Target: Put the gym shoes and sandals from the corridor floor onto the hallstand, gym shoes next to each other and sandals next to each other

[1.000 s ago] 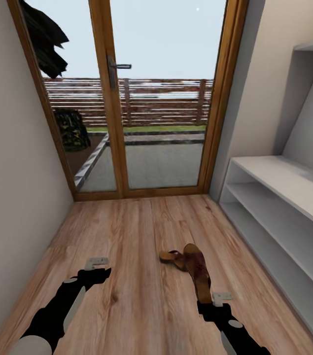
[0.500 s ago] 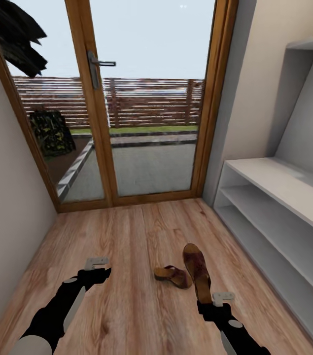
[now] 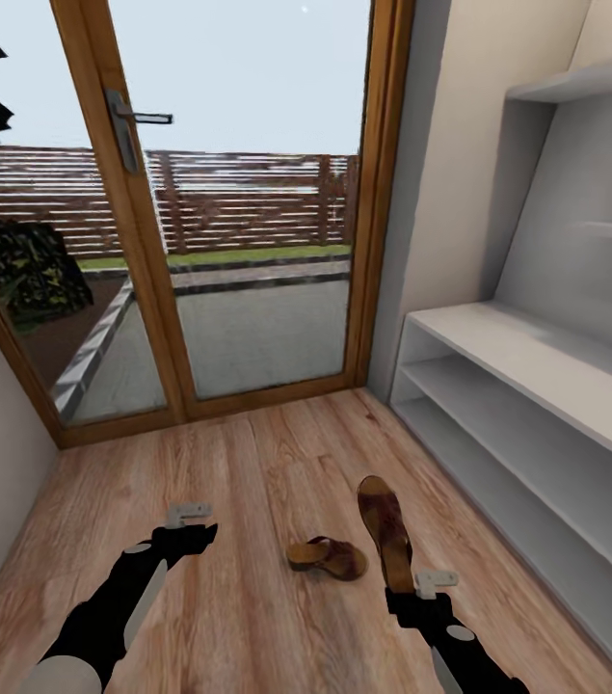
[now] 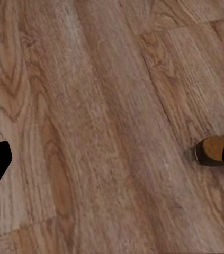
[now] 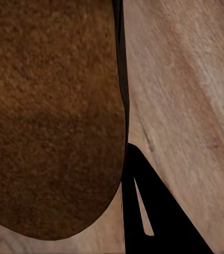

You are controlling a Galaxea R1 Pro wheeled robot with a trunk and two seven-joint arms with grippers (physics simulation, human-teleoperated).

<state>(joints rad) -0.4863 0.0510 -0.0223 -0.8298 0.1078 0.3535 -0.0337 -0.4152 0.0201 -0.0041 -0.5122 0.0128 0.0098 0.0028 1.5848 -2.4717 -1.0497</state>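
One sandal (image 3: 385, 533) pinched in right gripper (image 3: 413, 584) at 5 o'clock; other sandal (image 3: 326, 556) on wood floor (image 3: 248, 482) beside it. Hallstand (image 3: 527, 386) at 3 o'clock (shelves bare). Left gripper (image 3: 190, 520) spread.

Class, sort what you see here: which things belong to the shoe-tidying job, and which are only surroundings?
Job: held sandal in the right gripper; second sandal on the corridor floor; hallstand.
Surroundings: glass door; door handle; fence.
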